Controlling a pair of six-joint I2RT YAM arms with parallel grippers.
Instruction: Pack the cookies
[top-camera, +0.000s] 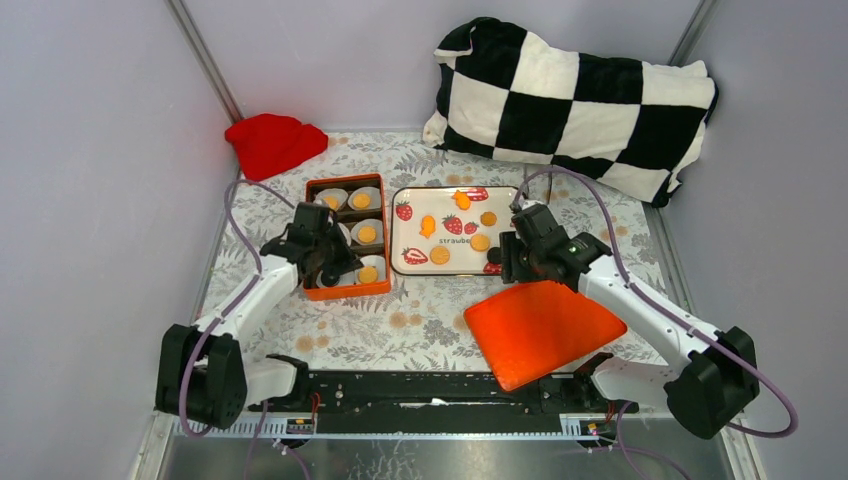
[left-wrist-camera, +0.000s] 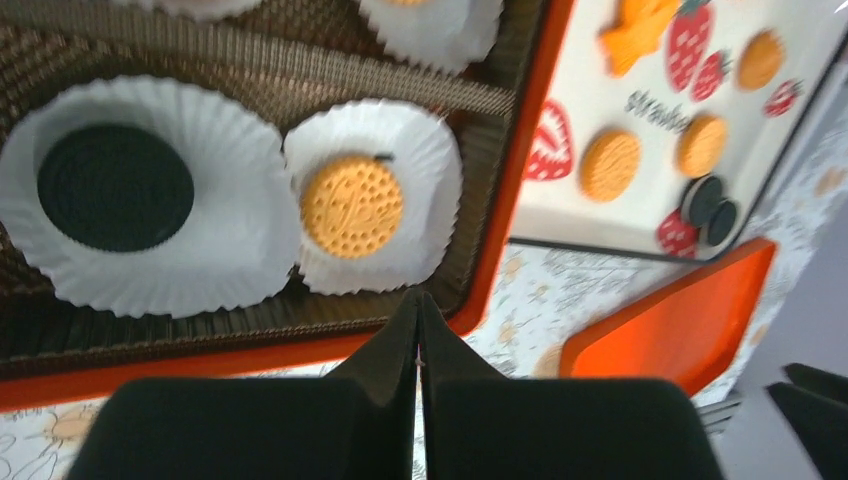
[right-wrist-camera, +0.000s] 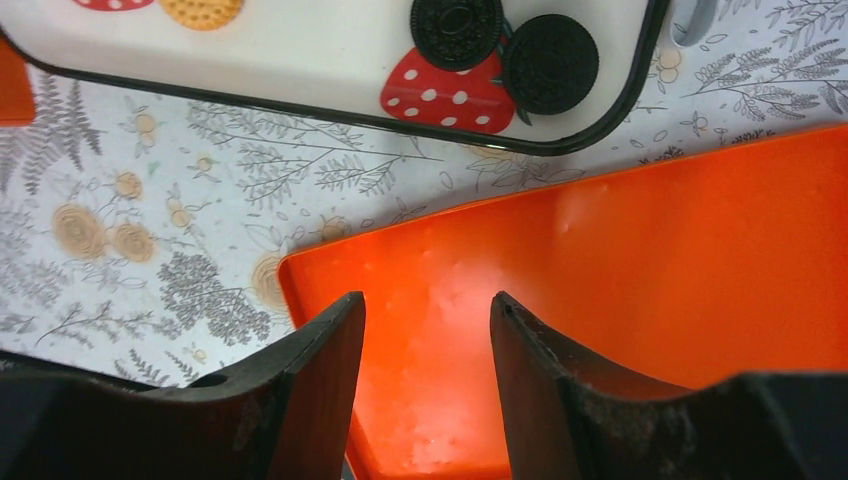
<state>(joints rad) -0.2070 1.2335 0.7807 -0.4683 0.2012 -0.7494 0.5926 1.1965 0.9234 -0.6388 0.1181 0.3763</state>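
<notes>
Left gripper (left-wrist-camera: 418, 335) pinched shut, empty, low centre, over orange rectangular box's (left-wrist-camera: 520, 180) rim. Right gripper (right-wrist-camera: 428, 310) half open, empty, above flat orange lid (right-wrist-camera: 650, 300). Small round black cookies (right-wrist-camera: 457, 28), top of frame, on white strawberry-print tray (right-wrist-camera: 300, 60). Likely between picks — next: reach, straddle one cookie.

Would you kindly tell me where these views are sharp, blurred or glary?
Top external: sharp, evenly lit. Left wrist: the orange-yellow round cookie in its white paper liner is crisp, the white strawberry-print tray beyond blurred. Right wrist: pale sheen on the flat orange lid; black round cookies sharp.
</notes>
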